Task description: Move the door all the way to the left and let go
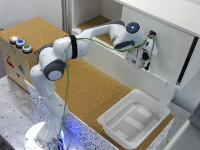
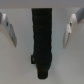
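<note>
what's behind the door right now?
Nothing visible behind the door; the panel covers it. At the exterior view's top the cabinet stands open, with a cork shelf inside. The gripper hangs before the handle, open.

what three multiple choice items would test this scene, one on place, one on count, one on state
1. Where is the white tray?
A. on the cork counter, at the exterior view's lower right
B. on top of the box with the buttons
C. held by the arm

2. How many round buttons top the box at the exterior view's left?
A. one
B. three
C. five

3. How is the end effector?
A. shut on the tray
B. shut and empty
C. open, fingers either side of the door's black handle

Key: 1 A, the tray sits on the cork. 2 B, three caps show. 3 C, the wrist view shows gaps beside the handle.
</note>
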Available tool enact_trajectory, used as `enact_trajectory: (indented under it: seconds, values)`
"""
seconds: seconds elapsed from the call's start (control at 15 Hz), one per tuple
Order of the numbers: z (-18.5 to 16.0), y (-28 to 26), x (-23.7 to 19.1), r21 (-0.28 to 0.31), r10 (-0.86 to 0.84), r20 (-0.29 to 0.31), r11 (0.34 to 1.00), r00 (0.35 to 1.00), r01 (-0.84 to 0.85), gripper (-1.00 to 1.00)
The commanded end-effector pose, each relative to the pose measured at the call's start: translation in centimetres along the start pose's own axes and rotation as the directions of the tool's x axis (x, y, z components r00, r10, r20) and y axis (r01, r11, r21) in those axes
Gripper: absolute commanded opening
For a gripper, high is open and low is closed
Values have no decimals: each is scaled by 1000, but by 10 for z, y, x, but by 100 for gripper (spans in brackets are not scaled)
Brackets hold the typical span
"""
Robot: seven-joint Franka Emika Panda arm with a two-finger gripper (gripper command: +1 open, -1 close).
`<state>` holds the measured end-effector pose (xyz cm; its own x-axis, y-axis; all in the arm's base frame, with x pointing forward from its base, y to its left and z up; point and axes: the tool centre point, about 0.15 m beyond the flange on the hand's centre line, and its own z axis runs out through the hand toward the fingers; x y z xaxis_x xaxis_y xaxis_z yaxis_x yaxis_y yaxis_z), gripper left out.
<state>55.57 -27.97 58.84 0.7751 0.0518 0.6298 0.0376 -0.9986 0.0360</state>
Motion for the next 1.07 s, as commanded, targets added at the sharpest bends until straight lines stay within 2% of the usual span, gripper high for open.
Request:
enact_trajectory:
  seconds: [0.0, 0.33, 0.6, 0.67, 1.0]
  values:
    - [9, 20, 25, 126, -16, 64, 992, 998, 8, 100]
    - [10, 27, 29, 97, 0, 59, 995, 998, -6, 100]
    - [10, 31, 29, 98, 8, 59, 995, 998, -13, 100]
    - [11, 30, 30, 99, 5, 59, 995, 998, -11, -100]
    - [8, 31, 25, 97, 24, 52, 995, 998, -29, -100]
